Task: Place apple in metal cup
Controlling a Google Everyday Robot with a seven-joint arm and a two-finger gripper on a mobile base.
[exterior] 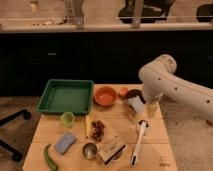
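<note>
The apple (123,92) is a small orange-red fruit at the back of the wooden table, just right of the wide orange bowl (105,95). The metal cup (90,150) is small and silver-grey and stands near the front of the table, left of a snack packet (113,145). My white arm (165,82) reaches in from the right. My gripper (135,104) hangs right of and in front of the apple, just right of a dark bowl (134,93). The gripper is far behind the metal cup.
A green tray (66,96) sits at the back left, with a light green cup (67,119) in front of it. A dark berry cluster (97,130), a blue sponge (65,142), a green vegetable (50,157) and a white brush (139,142) lie on the table.
</note>
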